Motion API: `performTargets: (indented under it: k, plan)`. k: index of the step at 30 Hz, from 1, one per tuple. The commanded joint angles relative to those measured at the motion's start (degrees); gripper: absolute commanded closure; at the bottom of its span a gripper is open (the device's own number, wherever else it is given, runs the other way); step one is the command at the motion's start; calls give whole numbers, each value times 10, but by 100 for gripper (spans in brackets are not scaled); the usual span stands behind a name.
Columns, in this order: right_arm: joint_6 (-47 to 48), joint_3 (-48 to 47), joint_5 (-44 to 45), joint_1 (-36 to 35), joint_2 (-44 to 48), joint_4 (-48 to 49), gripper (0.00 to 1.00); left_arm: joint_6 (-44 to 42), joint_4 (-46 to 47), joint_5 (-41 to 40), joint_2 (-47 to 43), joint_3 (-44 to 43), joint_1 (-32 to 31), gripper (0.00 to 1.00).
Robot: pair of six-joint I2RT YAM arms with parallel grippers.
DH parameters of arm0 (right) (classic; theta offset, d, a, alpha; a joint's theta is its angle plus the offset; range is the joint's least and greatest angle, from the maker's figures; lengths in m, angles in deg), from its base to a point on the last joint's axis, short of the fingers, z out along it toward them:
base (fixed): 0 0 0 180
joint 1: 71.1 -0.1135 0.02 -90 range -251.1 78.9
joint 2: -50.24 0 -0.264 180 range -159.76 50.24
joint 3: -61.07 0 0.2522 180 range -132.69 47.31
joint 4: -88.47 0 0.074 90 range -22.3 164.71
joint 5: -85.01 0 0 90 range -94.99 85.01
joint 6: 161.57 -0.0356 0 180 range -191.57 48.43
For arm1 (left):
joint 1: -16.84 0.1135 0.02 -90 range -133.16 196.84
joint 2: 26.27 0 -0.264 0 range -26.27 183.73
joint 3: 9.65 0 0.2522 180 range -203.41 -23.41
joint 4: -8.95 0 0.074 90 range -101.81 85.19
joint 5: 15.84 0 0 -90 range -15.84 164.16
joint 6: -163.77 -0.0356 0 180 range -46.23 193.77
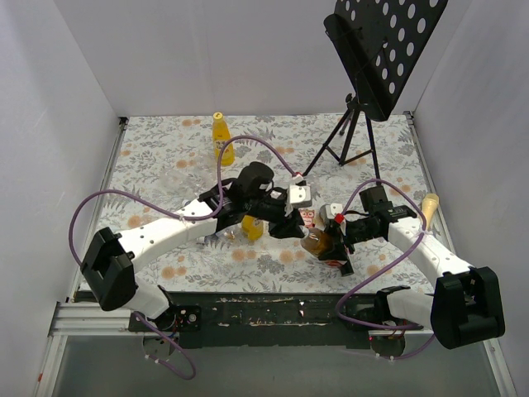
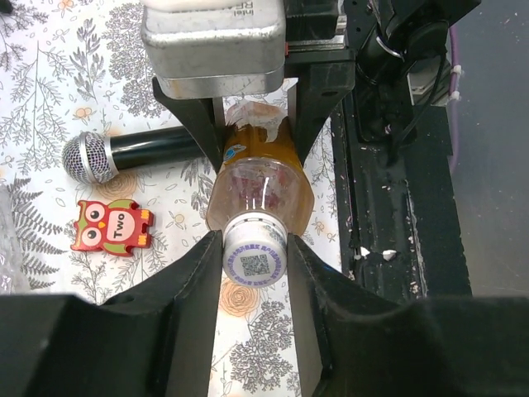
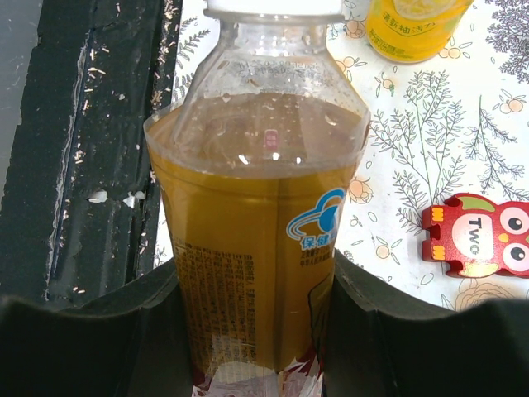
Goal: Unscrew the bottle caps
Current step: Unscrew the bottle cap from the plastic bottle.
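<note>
The brown bottle [image 3: 248, 207] is tipped over near the tabletop's [image 1: 149, 141] near edge, right of the middle, with its neck toward the left arm. The right gripper [image 3: 256, 331] is clamped on its labelled body, one finger against each side. The left gripper [image 2: 254, 269] is closed on the white cap [image 2: 254, 252], both fingers touching it. An owl tile [image 2: 111, 225] and a microphone [image 2: 124, 153] lie on the tabletop beside them. A yellow bottle [image 1: 221, 136] stands near the far edge.
</note>
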Motion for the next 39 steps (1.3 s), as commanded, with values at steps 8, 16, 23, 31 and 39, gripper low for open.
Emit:
performTargets:
  k: [8,16,23,31,39]
  plan:
    - [7,-4,-18,-2,0,0,99,154,-55,-39,26,-77,-3,100]
    - [7,-5,-21,-2,-2,-1,99,519,-146,-193,58,-161,5,100]
    - [7,-4,-17,-2,-1,0,99,531,-143,-225,63,-161,3,100]
    - [7,-4,-17,-2,-1,0,99,523,-137,-243,63,-177,4,52]
    - [7,-4,-18,-2,-3,0,99,491,-141,-269,25,-184,3,29]
